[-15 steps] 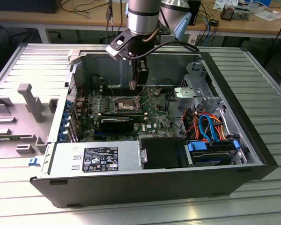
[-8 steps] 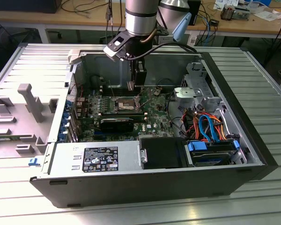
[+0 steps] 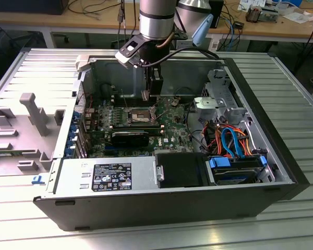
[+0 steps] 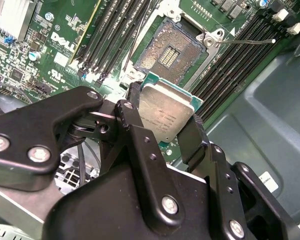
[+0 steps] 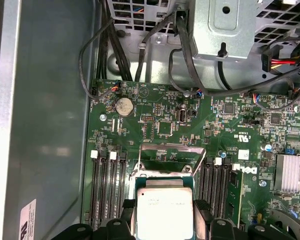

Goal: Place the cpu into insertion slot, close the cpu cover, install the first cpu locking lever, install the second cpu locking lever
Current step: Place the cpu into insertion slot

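I see the open computer case lying on the ribbed table, its green motherboard exposed. The insertion slot sits bare, with the cpu cover raised behind it. My jaws are clamped on two opposite edges of the cpu — it hangs above the board, near the slot, not seated.

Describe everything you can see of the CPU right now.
In the second wrist view the cpu is a small flat square chip with a silvery-grey metal top bearing faint print, and a thin green board showing round its edge. The hand is shut on it, with black fingers pressing two opposite edges. It hangs above the green motherboard, apart from the open insertion slot, and is not yet seated.
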`<state>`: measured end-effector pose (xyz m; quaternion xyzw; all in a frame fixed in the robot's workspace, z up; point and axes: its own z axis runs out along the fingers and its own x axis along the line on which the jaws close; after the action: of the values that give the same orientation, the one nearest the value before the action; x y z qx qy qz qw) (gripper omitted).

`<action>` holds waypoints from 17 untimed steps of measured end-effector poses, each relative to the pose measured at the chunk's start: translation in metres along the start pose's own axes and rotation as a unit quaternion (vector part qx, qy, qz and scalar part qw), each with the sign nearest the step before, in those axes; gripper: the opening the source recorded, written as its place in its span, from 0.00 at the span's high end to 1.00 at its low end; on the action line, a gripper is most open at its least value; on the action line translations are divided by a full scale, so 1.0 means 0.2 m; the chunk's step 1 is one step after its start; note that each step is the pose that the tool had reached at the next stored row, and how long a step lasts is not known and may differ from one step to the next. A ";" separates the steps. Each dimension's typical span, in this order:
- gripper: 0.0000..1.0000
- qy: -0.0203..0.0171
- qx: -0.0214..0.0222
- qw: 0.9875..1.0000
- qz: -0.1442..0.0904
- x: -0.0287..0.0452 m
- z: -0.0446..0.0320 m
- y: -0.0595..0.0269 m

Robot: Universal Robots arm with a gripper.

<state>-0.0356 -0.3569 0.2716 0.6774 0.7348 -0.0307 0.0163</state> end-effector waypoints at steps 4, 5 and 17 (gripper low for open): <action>0.46 0.000 0.000 1.000 0.000 0.001 0.001 -0.005; 0.46 0.000 0.000 1.000 0.000 0.001 0.001 -0.009; 0.46 0.000 0.000 1.000 0.000 0.003 0.007 -0.041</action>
<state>-0.0439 -0.3570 0.2703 0.6774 0.7348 -0.0308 0.0163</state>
